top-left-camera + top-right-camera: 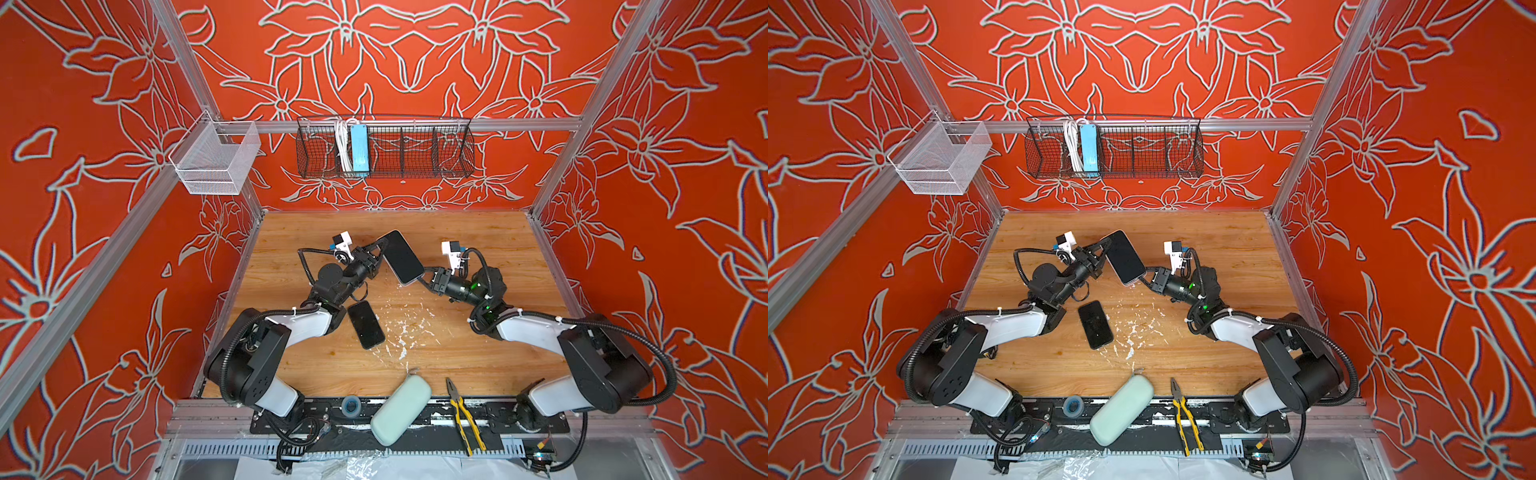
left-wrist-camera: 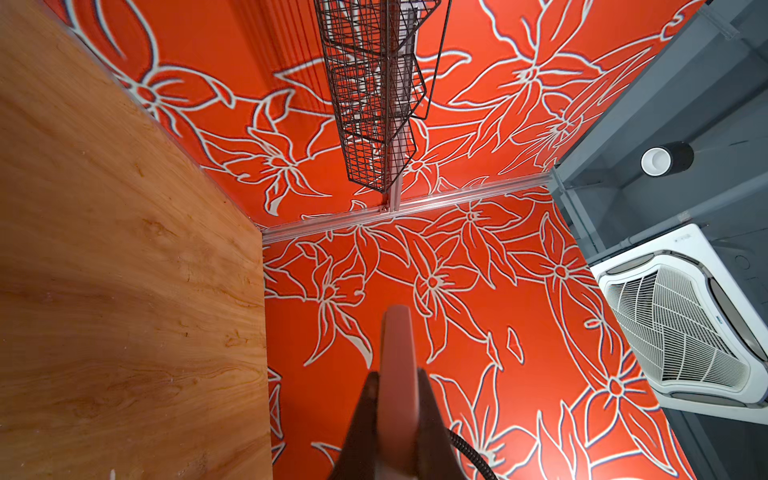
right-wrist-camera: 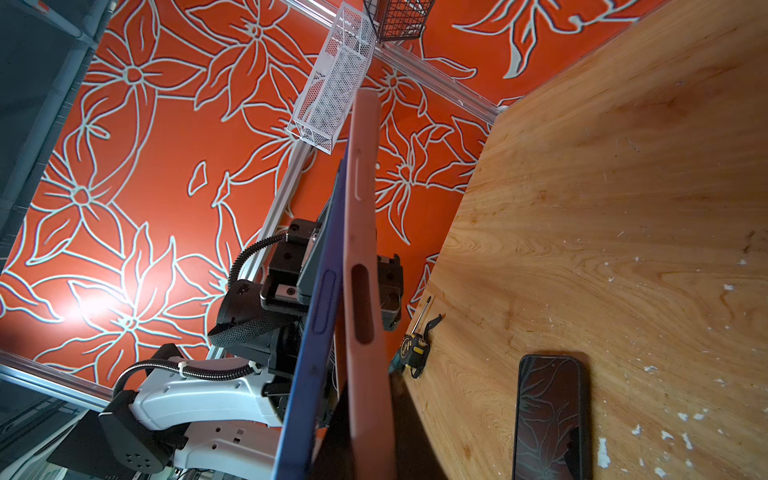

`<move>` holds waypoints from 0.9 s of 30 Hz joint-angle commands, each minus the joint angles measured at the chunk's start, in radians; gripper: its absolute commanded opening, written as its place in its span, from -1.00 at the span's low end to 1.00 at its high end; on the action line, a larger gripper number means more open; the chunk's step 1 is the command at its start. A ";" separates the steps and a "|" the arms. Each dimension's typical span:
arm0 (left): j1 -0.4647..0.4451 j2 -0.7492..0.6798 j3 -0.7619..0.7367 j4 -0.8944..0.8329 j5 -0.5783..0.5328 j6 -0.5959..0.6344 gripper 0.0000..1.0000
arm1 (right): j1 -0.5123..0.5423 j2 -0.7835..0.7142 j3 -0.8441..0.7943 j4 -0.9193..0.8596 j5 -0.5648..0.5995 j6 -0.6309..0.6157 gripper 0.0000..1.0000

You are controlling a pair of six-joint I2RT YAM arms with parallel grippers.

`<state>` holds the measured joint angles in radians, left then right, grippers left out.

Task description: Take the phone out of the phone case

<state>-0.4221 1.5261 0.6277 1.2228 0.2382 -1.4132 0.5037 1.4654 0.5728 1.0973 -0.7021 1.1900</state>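
A dark-screened phone (image 1: 401, 257) in a pink phone case (image 3: 365, 216) is held tilted above the wooden table (image 1: 478, 365) in both top views. My left gripper (image 1: 381, 249) is shut on its far left edge; the left wrist view shows the pink case edge (image 2: 398, 345) pinched between the fingers. My right gripper (image 1: 423, 277) is shut on the near right corner. In the right wrist view my right gripper (image 3: 370, 399) clamps the pink case. The phone's blue side (image 3: 316, 332) stands a little apart from the case there.
A second dark phone (image 1: 365, 325) lies flat on the table below the held one, beside white flecks (image 1: 405, 328). At the front edge sit a pale green pouch (image 1: 401, 409), yellow-handled pliers (image 1: 463, 415) and a tape roll (image 1: 350, 405). Wire baskets (image 1: 384, 151) hang on the back wall.
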 commanded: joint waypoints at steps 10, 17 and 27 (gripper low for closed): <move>-0.010 -0.004 0.037 0.024 0.009 0.025 -1.00 | 0.017 -0.069 -0.011 0.041 0.030 0.076 -0.85; -0.010 -0.010 0.037 0.009 0.019 0.029 -1.00 | 0.020 -0.079 -0.017 0.067 0.063 0.140 -0.88; -0.010 -0.050 0.050 -0.063 0.038 0.071 -0.61 | 0.019 -0.023 -0.024 0.212 0.091 0.238 -0.90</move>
<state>-0.4267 1.5131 0.6586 1.1687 0.2607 -1.3823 0.5175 1.4284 0.5468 1.1625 -0.6418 1.3651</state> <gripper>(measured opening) 0.181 0.121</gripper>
